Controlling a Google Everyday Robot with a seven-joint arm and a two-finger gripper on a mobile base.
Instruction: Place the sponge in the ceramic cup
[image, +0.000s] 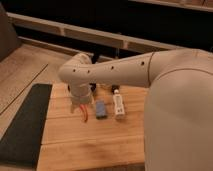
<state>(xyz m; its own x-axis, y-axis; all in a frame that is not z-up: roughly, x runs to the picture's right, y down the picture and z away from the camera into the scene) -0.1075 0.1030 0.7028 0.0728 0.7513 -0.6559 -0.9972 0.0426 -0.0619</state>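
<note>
The blue sponge (101, 109) lies flat on the wooden table (90, 145), just left of a long white tube (118, 105). My white arm reaches in from the right and bends down over the table's far part. The gripper (80, 106) hangs below the wrist, a little left of the sponge and apart from it. The ceramic cup is hidden from view.
A thin red handle (85, 115) pokes out from under the wrist, left of the sponge. A black mat (25, 125) covers the table's left side. My arm's bulky body (180, 115) blocks the right side. A ledge and dark wall run behind.
</note>
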